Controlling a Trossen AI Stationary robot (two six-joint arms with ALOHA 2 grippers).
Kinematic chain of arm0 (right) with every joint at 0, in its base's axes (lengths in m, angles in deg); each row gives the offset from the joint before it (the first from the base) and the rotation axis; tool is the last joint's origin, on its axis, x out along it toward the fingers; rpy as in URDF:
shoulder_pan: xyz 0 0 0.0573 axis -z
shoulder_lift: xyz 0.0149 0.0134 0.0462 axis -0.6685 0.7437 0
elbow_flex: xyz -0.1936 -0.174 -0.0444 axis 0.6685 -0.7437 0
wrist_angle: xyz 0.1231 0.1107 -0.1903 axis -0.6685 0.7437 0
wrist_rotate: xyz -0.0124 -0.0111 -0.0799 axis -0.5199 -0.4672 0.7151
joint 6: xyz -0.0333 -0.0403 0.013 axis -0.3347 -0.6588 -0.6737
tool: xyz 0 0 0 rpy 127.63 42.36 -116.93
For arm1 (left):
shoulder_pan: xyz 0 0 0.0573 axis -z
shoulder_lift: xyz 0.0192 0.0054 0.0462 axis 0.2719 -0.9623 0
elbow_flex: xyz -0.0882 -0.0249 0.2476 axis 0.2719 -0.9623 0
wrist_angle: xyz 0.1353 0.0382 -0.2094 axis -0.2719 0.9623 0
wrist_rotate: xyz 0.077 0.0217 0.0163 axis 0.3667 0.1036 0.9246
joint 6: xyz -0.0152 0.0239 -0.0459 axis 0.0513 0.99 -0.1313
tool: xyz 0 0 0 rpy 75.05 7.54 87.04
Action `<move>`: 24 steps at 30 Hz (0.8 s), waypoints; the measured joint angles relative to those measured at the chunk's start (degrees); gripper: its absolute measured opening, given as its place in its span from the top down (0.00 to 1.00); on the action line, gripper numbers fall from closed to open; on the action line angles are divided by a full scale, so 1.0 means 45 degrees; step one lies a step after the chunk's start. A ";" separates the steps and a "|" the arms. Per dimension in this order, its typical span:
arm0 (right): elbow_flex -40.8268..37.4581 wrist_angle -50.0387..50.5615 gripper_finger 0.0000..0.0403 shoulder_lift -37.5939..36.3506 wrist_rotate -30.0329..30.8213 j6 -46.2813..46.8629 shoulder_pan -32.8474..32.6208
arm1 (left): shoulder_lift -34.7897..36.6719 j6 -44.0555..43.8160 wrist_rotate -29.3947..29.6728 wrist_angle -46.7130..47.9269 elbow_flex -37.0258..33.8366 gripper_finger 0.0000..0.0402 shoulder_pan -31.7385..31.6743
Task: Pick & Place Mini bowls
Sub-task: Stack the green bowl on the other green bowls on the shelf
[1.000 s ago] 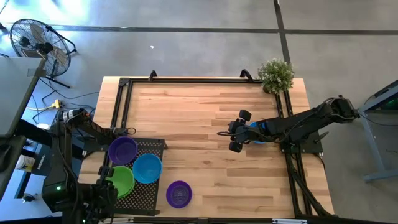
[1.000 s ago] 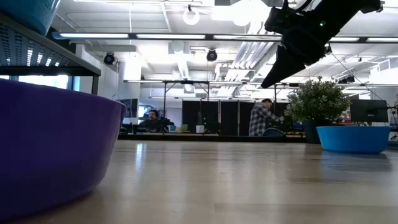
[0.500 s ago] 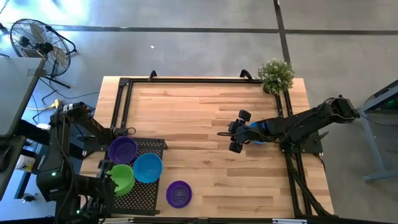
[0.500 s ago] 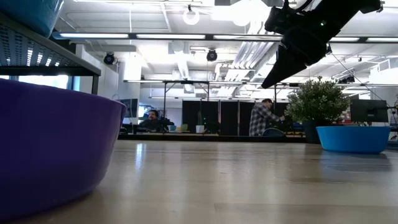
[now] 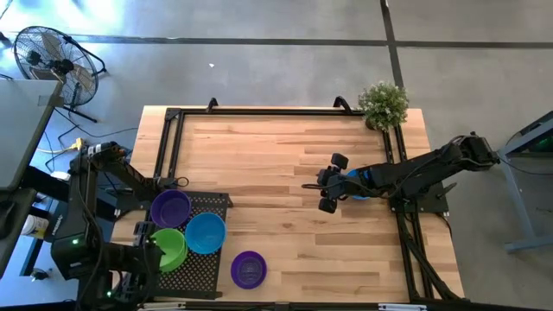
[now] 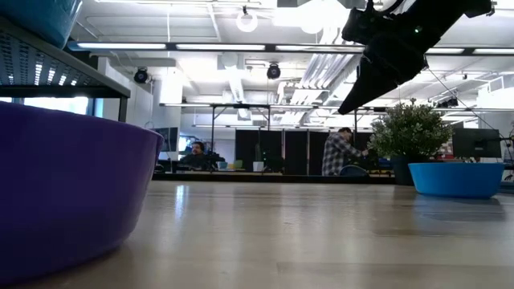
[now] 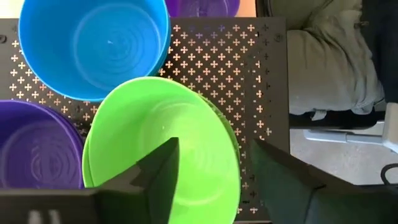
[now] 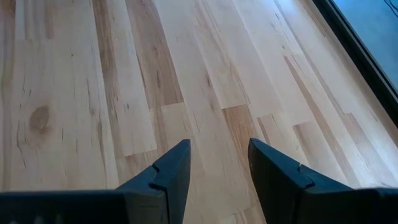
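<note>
At the desk's near-left corner, a black perforated tray (image 5: 203,268) carries a purple bowl (image 5: 170,208), a blue bowl (image 5: 205,233) and a green bowl (image 5: 170,248); the left gripper (image 7: 211,177) hangs over the green bowl, fingers apart, holding nothing. A second purple bowl (image 5: 248,269) lies just beside the tray. Near the right edge, the right gripper (image 5: 327,183), fingers apart, partly covers another blue bowl (image 6: 455,178). A potted plant (image 5: 383,104) occupies the far-right corner.

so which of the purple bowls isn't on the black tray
The purple bowl near the table's front edge: it sits directly on the wood, just right of the perforated black tray. The other purple bowl rests on the tray beside the blue bowl and green bowl.
</note>
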 joint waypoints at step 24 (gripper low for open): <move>0.0000 0.0000 0.63 0.0000 -0.0019 -0.0015 -0.0001 | -0.0009 0.0435 -0.1644 -0.1121 -0.1389 0.92 -0.0699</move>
